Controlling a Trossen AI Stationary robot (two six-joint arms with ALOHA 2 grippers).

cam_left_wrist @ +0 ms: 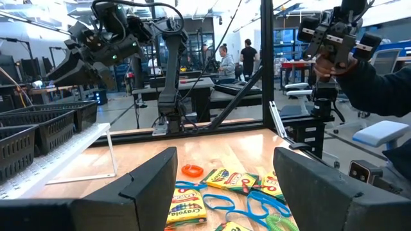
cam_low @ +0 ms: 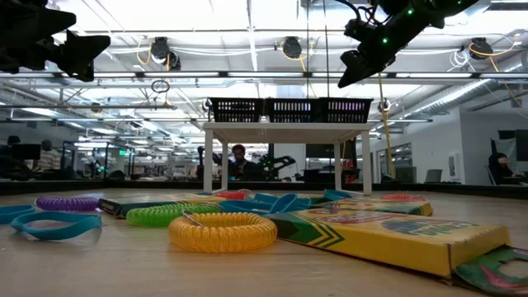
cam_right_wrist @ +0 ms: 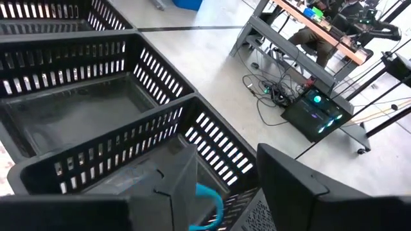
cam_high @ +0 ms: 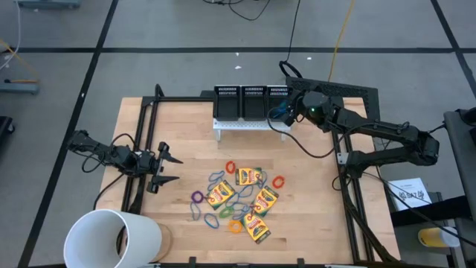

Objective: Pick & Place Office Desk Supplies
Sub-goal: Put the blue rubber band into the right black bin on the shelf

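Several yellow-and-green crayon boxes (cam_high: 248,176) lie flat at the table's middle. Thin loops lie among them: red (cam_high: 230,167), orange (cam_high: 278,181), purple (cam_high: 197,197) and blue (cam_high: 212,220). My left gripper (cam_high: 169,168) hangs open above the table's left side, pointing at the pile, which also shows in the left wrist view (cam_left_wrist: 231,179). My right gripper (cam_high: 286,112) is open above the rightmost black mesh bin (cam_right_wrist: 96,160). A blue loop (cam_right_wrist: 210,204) shows between its fingers. My right gripper's fingers stand partly apart over the rightmost bin, pointing down into it. The blue loop (cam_right_wrist: 212,199) shows right beside one finger (cam_right_wrist: 167,192). I cannot tell whether it touches that finger or lies in the bin below.
Three black mesh bins (cam_high: 242,103) sit in a row on a low white shelf (cam_high: 242,125) at the far edge. A large white cup (cam_high: 111,238) lies at the near left corner. A black frame (cam_high: 141,149) borders the table. A person's dark sleeve (cam_left_wrist: 366,77) shows beyond it.
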